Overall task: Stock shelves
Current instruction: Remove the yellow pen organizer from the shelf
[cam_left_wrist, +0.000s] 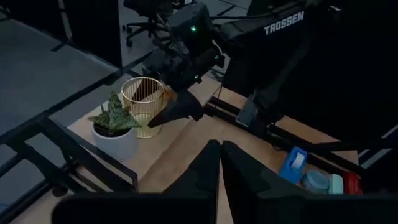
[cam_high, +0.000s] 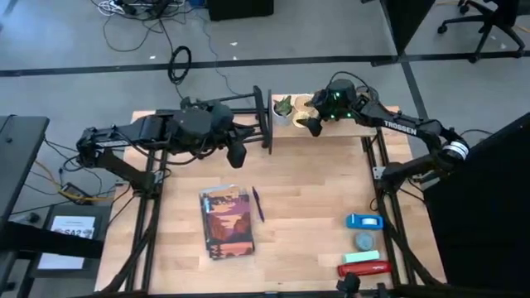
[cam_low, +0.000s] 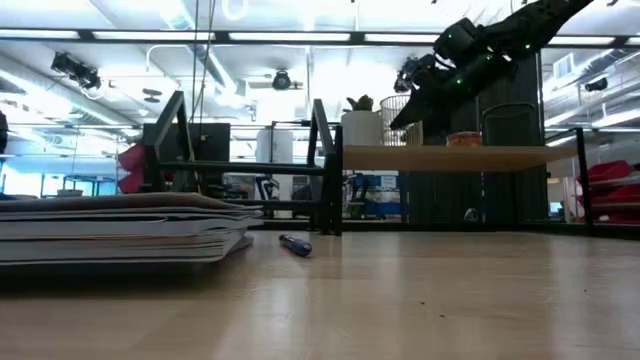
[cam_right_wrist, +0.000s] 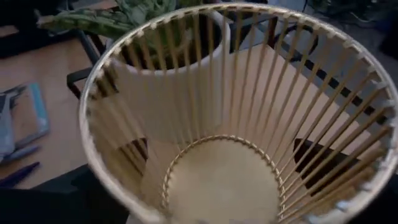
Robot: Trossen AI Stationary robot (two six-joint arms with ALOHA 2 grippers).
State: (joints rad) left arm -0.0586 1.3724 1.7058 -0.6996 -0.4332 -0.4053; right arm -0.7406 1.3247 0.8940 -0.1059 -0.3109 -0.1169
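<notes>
My left claw (cam_high: pixel 236 154) hangs over the tabletop (cam_high: pixel 306 199) just in front of the black rack (cam_high: pixel 240 112), its two fingers (cam_left_wrist: pixel 211 171) pressed together with nothing between them. The rack is a low frame of thin black metal bars with an upright end (cam_high: pixel 267 120); its long axis runs left to right along the far edge of the tabletop, and the low view shows its slanted end posts and level bars with only open air between them. On the tabletop nearer the front lies a stack of magazines (cam_high: pixel 226 222) with a blue pen (cam_high: pixel 257 204) just beside it.

Right of the rack, and touching its upright end or very nearly so, stands the wooden plank shelf (cam_high: pixel 364 128), pale and wider, also lying left to right, carried on black posts (cam_low: pixel 583 180). On its left end sits a small plant in a white pot (cam_high: pixel 283 108), and just beside that a gold wire basket (cam_left_wrist: pixel 143 104), upright and open at the top. My right claw (cam_high: pixel 313 124) hovers at that basket, looking straight down into it; whether its fingers are parted or closed I cannot tell.

At the tabletop's right front lie a blue tape dispenser (cam_high: pixel 364 221), a round grey tin (cam_high: pixel 364 240), a pale green block (cam_high: pixel 362 257) and a red stapler (cam_high: pixel 364 268).
</notes>
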